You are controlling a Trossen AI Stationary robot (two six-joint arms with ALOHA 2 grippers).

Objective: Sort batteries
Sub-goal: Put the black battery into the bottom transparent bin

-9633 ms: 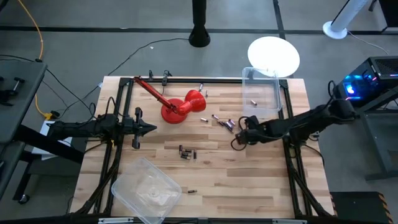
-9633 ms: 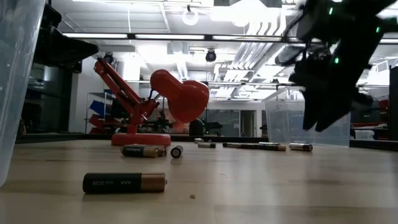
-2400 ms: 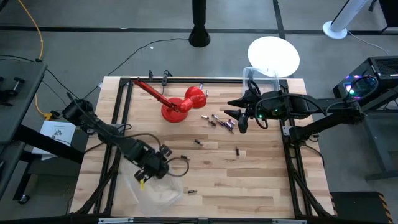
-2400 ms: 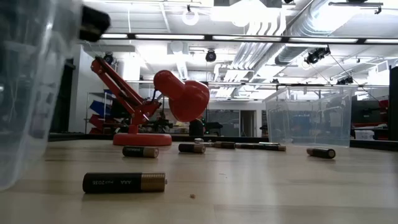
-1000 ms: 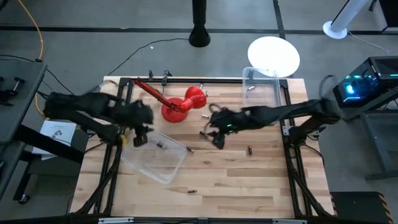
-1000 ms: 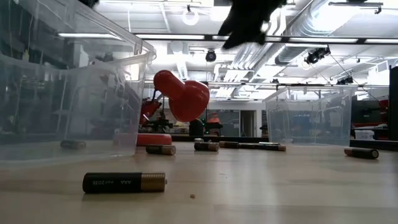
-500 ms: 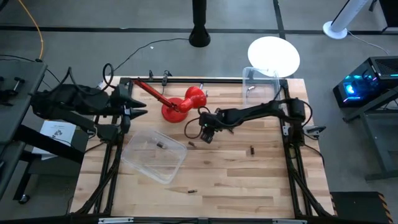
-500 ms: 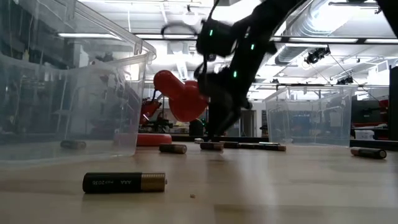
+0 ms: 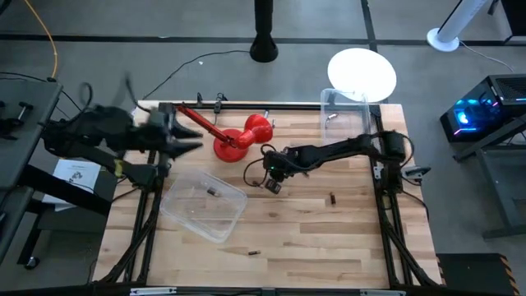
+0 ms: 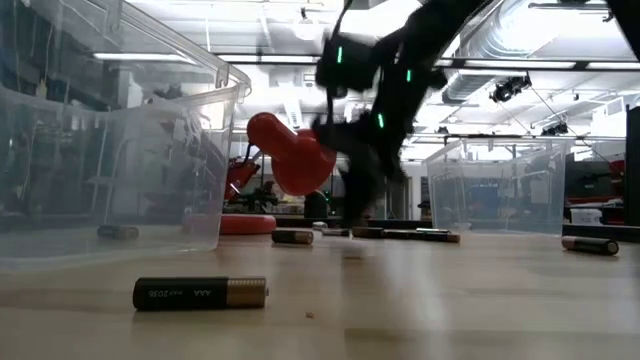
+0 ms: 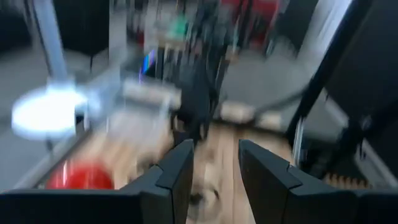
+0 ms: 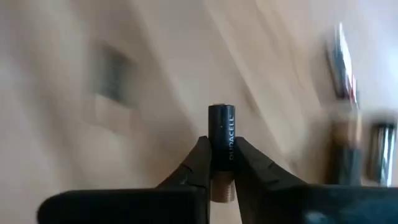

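I've got a dark battery [image 12: 221, 140] pinched upright in my right gripper [image 12: 219, 163] mid-table, left gripper [image 11: 214, 168] parted and empty by the table's left edge, so I should lift straight and slowly.

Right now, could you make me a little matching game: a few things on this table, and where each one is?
Things:
1. Duracell battery
2. red lamp
3. near-left clear bin
4. far-right clear bin

Places:
A. back right corner of the table
B. pinched between the right gripper's fingers
C. back middle of the table
D. holds one battery, front left

Pairs: 1-B, 2-C, 3-D, 4-A
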